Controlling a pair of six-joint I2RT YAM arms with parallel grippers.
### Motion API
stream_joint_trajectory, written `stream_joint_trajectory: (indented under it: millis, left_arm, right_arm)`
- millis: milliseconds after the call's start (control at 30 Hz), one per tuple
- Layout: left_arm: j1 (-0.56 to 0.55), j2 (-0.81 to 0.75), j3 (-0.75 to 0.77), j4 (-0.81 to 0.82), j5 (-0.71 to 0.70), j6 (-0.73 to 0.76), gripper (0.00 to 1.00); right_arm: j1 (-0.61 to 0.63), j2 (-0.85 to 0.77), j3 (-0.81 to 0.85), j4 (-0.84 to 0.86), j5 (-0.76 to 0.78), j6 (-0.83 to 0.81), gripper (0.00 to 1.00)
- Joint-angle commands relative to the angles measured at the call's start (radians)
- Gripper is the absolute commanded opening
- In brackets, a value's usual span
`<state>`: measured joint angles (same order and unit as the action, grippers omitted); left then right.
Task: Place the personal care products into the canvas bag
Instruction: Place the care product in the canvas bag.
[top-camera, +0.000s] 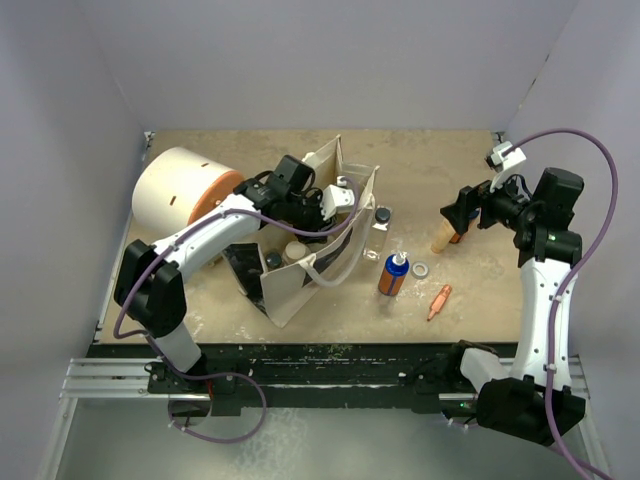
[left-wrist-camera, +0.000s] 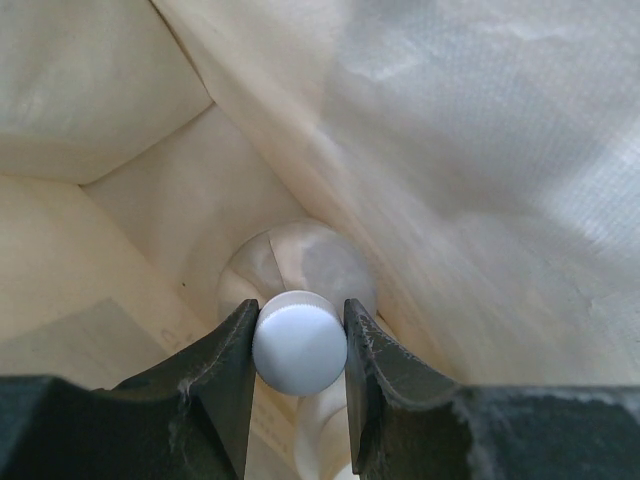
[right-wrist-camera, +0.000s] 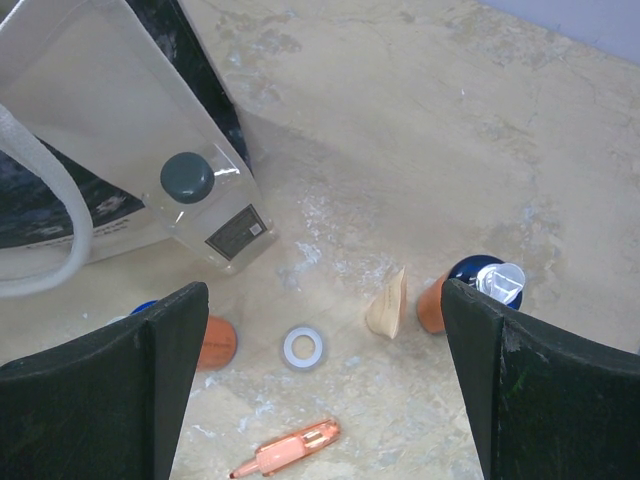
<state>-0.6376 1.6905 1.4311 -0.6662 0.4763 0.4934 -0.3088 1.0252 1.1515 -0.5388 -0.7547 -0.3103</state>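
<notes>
Right hand (right-wrist-camera: 320, 330) above scuffed tabletop (top-camera: 430, 160) — lavender walls (top-camera: 300, 60).

You are looking at one canvas bag (top-camera: 300, 290), one big white drum (top-camera: 175, 190), two orange bottles (right-wrist-camera: 218, 342) (right-wrist-camera: 432, 306), one clear bottle (right-wrist-camera: 215, 215), one beige tapered tube (right-wrist-camera: 387, 303), one white-capped bottle (left-wrist-camera: 298, 342), one small white ring (right-wrist-camera: 303, 348) and one pink pen (right-wrist-camera: 290, 448).

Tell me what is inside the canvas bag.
The left gripper, jaws clamping a white-capped bottle, is inside the canvas bag. From above, a tan cap and dark cap show; the arm and walls hide the rest.
</notes>
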Motion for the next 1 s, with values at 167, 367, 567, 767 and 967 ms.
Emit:
stream_joint_trajectory:
  millis: [167, 367, 567, 767, 967]
  left_arm:
    - [-0.019, -0.041, -0.002, 0.000, 0.056, -0.024, 0.37]
    - [-0.019, -0.061, 0.037, -0.018, 0.036, -0.043, 0.50]
    - [-0.019, -0.097, 0.079, -0.032, 0.018, -0.058, 0.71]
    - [-0.019, -0.142, 0.124, -0.042, -0.025, -0.052, 0.86]
    - [-0.018, -0.200, 0.175, -0.029, -0.106, -0.044, 0.89]
  right_arm:
    - [-0.004, -0.011, -0.006, 0.031, -0.029, 0.012, 1.00]
    - [-0.004, -0.007, -0.006, 0.031, -0.031, 0.011, 1.00]
    - [-0.003, 0.003, 0.003, 0.025, -0.032, 0.014, 1.00]
    - [-0.004, 0.007, 0.006, 0.024, -0.031, 0.013, 1.00]
    - [-0.004, 0.027, 0.029, -0.003, -0.047, -0.007, 1.00]
